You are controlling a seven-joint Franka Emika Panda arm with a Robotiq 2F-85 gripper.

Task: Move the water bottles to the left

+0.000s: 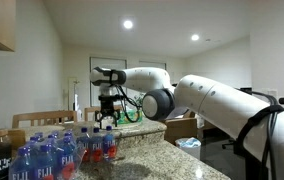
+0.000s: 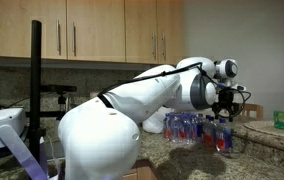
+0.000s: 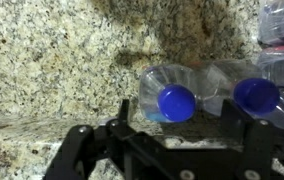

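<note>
Wrist view: the claw is open, jaws apart along the bottom edge. 1 water bottle stands upright on the granite surface at frame centre, between the jaws, long axis toward the camera. A 2nd water bottle stands just beside it, at right. Jaw contact is indiscernible; the upper right objects are cut off.

Arm stretched out, gripper pointing down
The white arm reaches level above the tabletop, then turns down so the gripper hangs straight over it, jaws spread wide apart.
</note>
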